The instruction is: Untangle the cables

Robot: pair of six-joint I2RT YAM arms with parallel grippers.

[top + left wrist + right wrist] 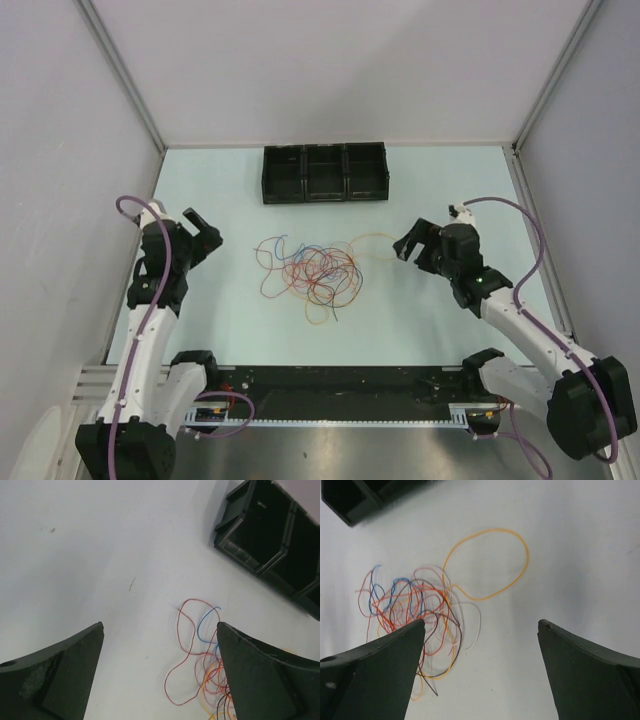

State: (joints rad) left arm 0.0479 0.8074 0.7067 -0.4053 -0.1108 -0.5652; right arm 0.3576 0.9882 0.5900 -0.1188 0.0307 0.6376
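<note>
The cables [318,274] lie in one loose tangle of red, blue, orange-yellow, white and dark wires at the middle of the table. An orange loop [527,555] sticks out toward the right arm. My left gripper [203,234] hovers left of the tangle, open and empty. In the left wrist view the cables [212,679] run partly behind the right finger of that gripper [160,625]. My right gripper [411,246] hangs right of the tangle, open with nothing in it. In the right wrist view the cables [415,600] sit ahead of that gripper [481,622], to its left.
A black bin [323,197] with three compartments stands at the back centre, just beyond the tangle; it also shows as the bin [270,535] and the bin [365,495] in the wrist views. White walls and metal posts enclose the table on three sides.
</note>
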